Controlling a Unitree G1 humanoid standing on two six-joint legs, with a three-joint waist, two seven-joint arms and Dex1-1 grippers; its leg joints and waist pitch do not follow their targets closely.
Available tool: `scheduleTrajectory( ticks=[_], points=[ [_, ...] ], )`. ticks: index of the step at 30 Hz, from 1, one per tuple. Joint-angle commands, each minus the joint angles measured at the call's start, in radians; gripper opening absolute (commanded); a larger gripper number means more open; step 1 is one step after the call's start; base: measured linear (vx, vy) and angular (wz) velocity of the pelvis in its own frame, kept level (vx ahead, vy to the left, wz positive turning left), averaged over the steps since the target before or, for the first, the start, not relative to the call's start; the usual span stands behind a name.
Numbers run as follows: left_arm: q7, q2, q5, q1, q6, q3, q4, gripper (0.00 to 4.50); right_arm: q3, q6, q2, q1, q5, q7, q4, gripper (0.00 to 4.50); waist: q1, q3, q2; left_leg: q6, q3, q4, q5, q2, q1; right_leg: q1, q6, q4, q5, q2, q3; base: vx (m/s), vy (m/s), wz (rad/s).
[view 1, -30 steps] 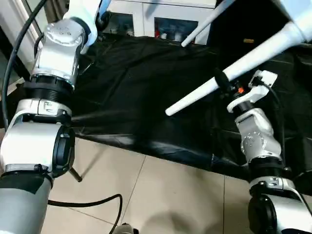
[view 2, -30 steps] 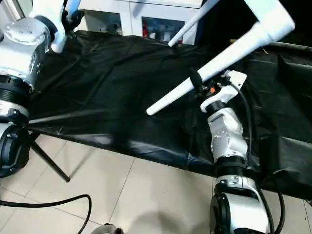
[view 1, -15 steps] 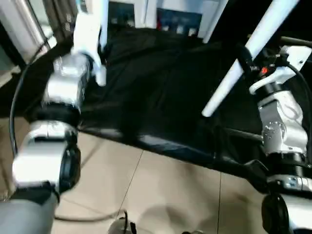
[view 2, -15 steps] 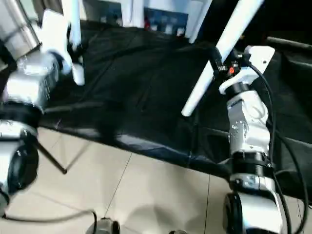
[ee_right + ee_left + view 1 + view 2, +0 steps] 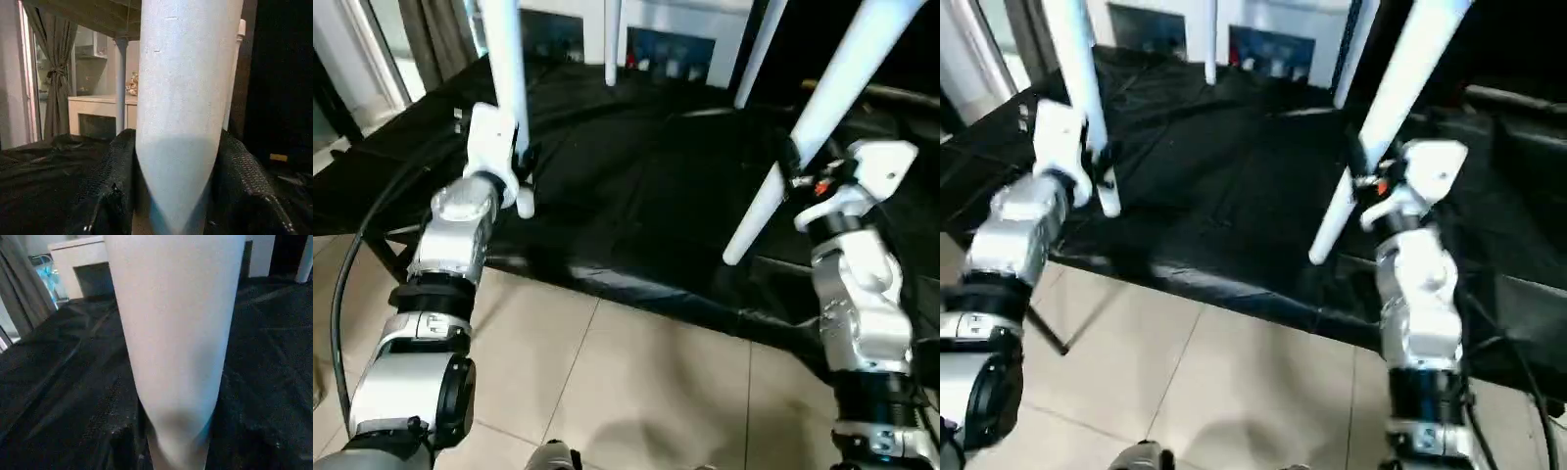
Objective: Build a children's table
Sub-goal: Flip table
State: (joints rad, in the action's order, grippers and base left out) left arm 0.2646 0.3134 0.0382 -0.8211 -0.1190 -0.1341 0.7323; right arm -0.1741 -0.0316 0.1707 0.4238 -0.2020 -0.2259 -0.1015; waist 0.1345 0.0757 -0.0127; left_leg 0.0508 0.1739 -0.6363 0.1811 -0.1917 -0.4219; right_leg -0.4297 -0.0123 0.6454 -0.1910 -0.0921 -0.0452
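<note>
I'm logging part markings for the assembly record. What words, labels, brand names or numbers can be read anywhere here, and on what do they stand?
None can be read.
The white legs held by the left gripper and the right gripper are plain.
The items in the cabinet behind are too blurred to read.

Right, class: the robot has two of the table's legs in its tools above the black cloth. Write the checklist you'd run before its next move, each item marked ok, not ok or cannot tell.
1. Right tool shut on the right leg: ok, black fingers press both sides.
2. Left tool holds the left leg: ok.
3. Both far legs attached: cannot tell, tops out of frame.
4. Leg ends off the black cloth: ok.
5. Table level: cannot tell; right leg leans, left stands near upright.
</note>
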Motion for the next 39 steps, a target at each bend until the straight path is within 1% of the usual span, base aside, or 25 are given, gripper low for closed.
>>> scheduleTrajectory(
  ticks=[1, 2, 3, 6, 7, 8, 9, 11, 12, 13, 16, 21, 24, 25, 26, 27, 28, 29, 31, 32, 34, 35, 37, 38, 39],
  points=[
    [-0.009, 0.016, 0.054, -0.014, 0.048, 0.046, -0.026, 1.59, 0.044, 0.009, 0.004, -0.016, 0.034, -0.014, 0.011, 1.67, -0.016, -0.091, 0.009, 0.023, -0.006, 0.091, 0.178, -0.028, 0.047, 0.051, 0.189, -0.07, -0.084, -0.038, 0.03, 0.0, 0.0, 0.0],
    [-0.01, 0.018, 0.054, -0.014, 0.053, 0.046, -0.012, 1.59, 0.057, 0.007, 0.005, -0.012, 0.043, -0.018, -0.002, 1.67, -0.018, -0.091, 0.005, 0.023, -0.006, 0.091, 0.175, -0.026, 0.045, 0.053, 0.187, -0.069, -0.068, -0.038, 0.031, 0.0, 0.0, 0.0],
    [-0.013, 0.022, 0.062, -0.013, 0.065, 0.055, 0.005, 2.15, 0.067, 0.006, 0.008, -0.008, 0.056, -0.018, -0.018, 1.67, -0.018, -0.092, 0.003, 0.02, -0.005, 0.089, 0.163, -0.023, 0.043, 0.054, 0.184, -0.068, -0.058, -0.039, 0.032, 0.0, 0.0, 0.0],
    [0.007, 0.027, 0.059, -0.014, 0.107, 0.061, 0.057, 2.32, 0.074, 0.01, 0.011, 0.008, 0.073, -0.016, -0.075, 1.67, -0.028, -0.092, 0.001, 0.015, -0.005, 0.09, 0.159, -0.02, 0.04, 0.056, 0.174, -0.072, -0.056, -0.038, 0.031, 0.0, 0.0, 0.0],
    [0.013, 0.028, 0.056, -0.015, 0.118, 0.061, 0.081, 2.34, 0.075, 0.004, 0.012, 0.01, 0.08, -0.016, -0.094, 2.02, -0.031, -0.093, -0.001, 0.017, -0.006, 0.09, 0.156, -0.022, 0.041, 0.058, 0.177, -0.07, -0.05, -0.04, 0.032, 0.0, 0.0, 0.0],
    [0.011, 0.031, 0.057, -0.016, 0.135, 0.06, 0.102, 2.57, 0.07, 0.001, 0.008, 0.013, 0.076, -0.013, -0.115, 2.37, -0.032, -0.093, 0.0, 0.017, -0.006, 0.09, 0.153, -0.022, 0.04, 0.058, 0.18, -0.069, -0.045, -0.041, 0.032, 0.0, 0.0, 0.0],
    [0.011, 0.031, 0.057, -0.016, 0.138, 0.06, 0.105, 2.66, 0.069, 0.001, 0.007, 0.013, 0.075, -0.013, -0.118, 2.37, -0.034, -0.091, 0.0, 0.017, -0.006, 0.092, 0.165, -0.022, 0.042, 0.056, 0.182, -0.072, -0.056, -0.04, 0.032, 0.0, 0.0, 0.0],
    [-0.013, 0.039, 0.068, -0.021, 0.185, 0.062, 0.162, 2.73, 0.059, -0.026, -0.002, 0.018, 0.07, -0.008, -0.181, 2.49, -0.039, -0.084, -0.003, 0.027, -0.005, 0.098, 0.223, -0.023, 0.047, 0.053, 0.182, -0.081, -0.128, -0.041, 0.032, 0.0, 0.0, 0.0],
    [-0.016, 0.04, 0.07, -0.021, 0.19, 0.063, 0.166, 2.85, 0.059, -0.028, -0.002, 0.019, 0.071, -0.007, -0.186, 2.65, -0.043, -0.079, -0.002, 0.041, -0.007, 0.105, 0.288, -0.022, 0.05, 0.053, 0.174, -0.092, -0.214, -0.043, 0.032, 0.0, 0.0, 0.0],
    [-0.02, 0.042, 0.073, -0.021, 0.198, 0.065, 0.172, 3.0, 0.06, -0.032, -0.001, 0.019, 0.074, -0.007, -0.194, 2.77, -0.043, -0.084, -0.004, 0.05, -0.009, 0.106, 0.308, -0.024, 0.057, 0.055, 0.167, -0.095, -0.238, -0.046, 0.033, 0.0, 0.0, 0.0],
    [-0.046, 0.049, 0.056, -0.003, 0.222, 0.04, 0.169, 3.26, 0.053, -0.054, -0.012, 0.0, 0.064, 0.001, -0.184, 3.01, -0.048, -0.092, -0.006, 0.028, -0.009, 0.104, 0.201, -0.025, 0.047, 0.066, 0.179, -0.081, -0.104, -0.044, 0.032, 0.0, 0.0, 0.0],
    [-0.042, 0.042, 0.012, 0.072, 0.292, 0.0, 0.091, 3.71, 0.053, -0.054, -0.025, -0.07, 0.044, 0.002, -0.122, 3.45, -0.048, -0.095, -0.004, -0.018, -0.005, 0.096, 0.122, -0.026, 0.045, 0.071, 0.22, -0.069, 0.028, -0.043, 0.032, 0.0, 0.0, 0.0],
    [-0.056, 0.022, -0.028, 0.169, 0.32, -0.031, -0.018, 4.0, 0.056, -0.033, -0.041, -0.143, 0.03, 0.008, -0.037, 3.7, -0.049, -0.095, -0.003, -0.038, -0.003, 0.096, 0.125, -0.029, 0.048, 0.068, 0.233, -0.069, 0.032, -0.041, 0.032, 0.0, 0.0, 0.0],
    [-0.056, 0.022, -0.028, 0.169, 0.32, -0.031, -0.018, 4.07, 0.056, -0.033, -0.041, -0.143, 0.03, 0.008, -0.037, 3.78, -0.049, -0.093, -0.005, -0.039, -0.003, 0.098, 0.14, -0.031, 0.048, 0.068, 0.233, -0.072, 0.009, -0.042, 0.032, 0.0, 0.0, 0.0],
    [-0.065, 0.013, -0.03, 0.216, 0.329, -0.031, -0.069, 4.07, 0.06, -0.036, -0.046, -0.177, 0.029, 0.008, -0.001, 3.78, -0.049, -0.091, -0.006, -0.036, -0.004, 0.101, 0.166, -0.034, 0.048, 0.068, 0.224, -0.077, -0.035, -0.044, 0.032, 0.0, 0.0, 0.0],
    [-0.092, -0.013, -0.037, 0.308, 0.36, -0.037, -0.164, 4.27, 0.077, -0.066, -0.045, -0.241, 0.061, 0.018, 0.063, 3.96, -0.051, -0.088, -0.007, -0.032, -0.002, 0.103, 0.184, -0.033, 0.049, 0.063, 0.218, -0.081, -0.065, -0.042, 0.032, 0.0, 0.0, 0.0],
    [-0.103, -0.023, -0.042, 0.338, 0.373, -0.043, -0.195, 4.38, 0.083, -0.075, -0.044, -0.263, 0.073, 0.021, 0.084, 3.98, -0.049, -0.081, -0.005, -0.018, -0.005, 0.111, 0.237, -0.039, 0.048, 0.063, 0.201, -0.091, -0.137, -0.046, 0.033, 0.0, 0.0, 0.0],
    [-0.104, -0.034, -0.051, 0.385, 0.374, -0.047, -0.24, 4.38, 0.088, -0.088, -0.048, -0.296, 0.074, 0.021, 0.116, 3.98, -0.052, -0.08, -0.004, -0.003, -0.004, 0.113, 0.285, -0.038, 0.054, 0.054, 0.182, -0.098, -0.202, -0.042, 0.035, 0.0, 0.0, 0.0],
    [-0.099, -0.046, -0.062, 0.446, 0.387, -0.049, -0.297, 4.43, 0.091, -0.097, -0.057, -0.338, 0.062, 0.017, 0.157, 3.98, -0.055, -0.078, -0.006, 0.01, -0.006, 0.118, 0.314, -0.038, 0.05, 0.053, 0.154, -0.104, -0.248, -0.042, 0.037, 0.0, 0.0, 0.0],
    [-0.093, -0.062, -0.074, 0.524, 0.434, -0.053, -0.36, 4.43, 0.092, -0.103, -0.074, -0.393, 0.039, 0.011, 0.202, 3.98, -0.055, -0.076, -0.007, 0.013, -0.008, 0.12, 0.34, -0.039, 0.05, 0.05, 0.137, -0.109, -0.288, -0.043, 0.038, 0.0, 0.0, 0.0],
    [-0.07, -0.08, -0.115, 0.58, 0.41, -0.055, -0.434, 4.43, 0.094, -0.081, -0.079, -0.424, 0.026, 0.011, 0.227, 3.98, -0.055, -0.077, -0.011, 0.016, -0.01, 0.122, 0.352, -0.041, 0.05, 0.051, 0.121, -0.11, -0.307, -0.046, 0.039, 0.0, 0.0, 0.0],
    [-0.04, -0.104, -0.176, 0.685, 0.355, -0.046, -0.58, 4.43, 0.101, -0.034, -0.084, -0.477, 0.007, 0.01, 0.275, 3.98, -0.054, -0.074, -0.002, 0.019, -0.01, 0.124, 0.36, -0.042, 0.05, 0.046, 0.121, -0.11, -0.308, -0.043, 0.04, 0.0, 0.0, 0.0],
    [-0.044, -0.113, -0.178, 0.775, 0.337, -0.027, -0.69, 4.43, 0.11, 0.01, -0.084, -0.519, -0.005, 0.009, 0.311, 3.98, -0.06, -0.068, -0.007, 0.019, -0.01, 0.13, 0.393, -0.043, 0.044, 0.045, 0.112, -0.116, -0.314, -0.037, 0.039, 0.0, 0.0, 0.0],
    [-0.047, -0.118, -0.198, 0.823, 0.242, -0.014, -0.748, 4.43, 0.109, 0.03, -0.086, -0.54, 0.0, 0.022, 0.325, 3.98, -0.064, -0.07, -0.006, 0.027, -0.01, 0.128, 0.421, -0.04, 0.05, 0.042, 0.101, -0.116, -0.335, -0.033, 0.04, 0.0, 0.0, 0.0],
    [-0.049, -0.118, -0.199, 0.829, 0.23, -0.012, -0.755, 4.43, 0.109, 0.031, -0.086, -0.543, 0.002, 0.024, 0.327, 3.98, -0.064, -0.068, -0.004, 0.029, -0.01, 0.129, 0.433, -0.038, 0.05, 0.039, 0.093, -0.12, -0.356, -0.032, 0.04, 0.0, 0.0, 0.0]
  ],
)
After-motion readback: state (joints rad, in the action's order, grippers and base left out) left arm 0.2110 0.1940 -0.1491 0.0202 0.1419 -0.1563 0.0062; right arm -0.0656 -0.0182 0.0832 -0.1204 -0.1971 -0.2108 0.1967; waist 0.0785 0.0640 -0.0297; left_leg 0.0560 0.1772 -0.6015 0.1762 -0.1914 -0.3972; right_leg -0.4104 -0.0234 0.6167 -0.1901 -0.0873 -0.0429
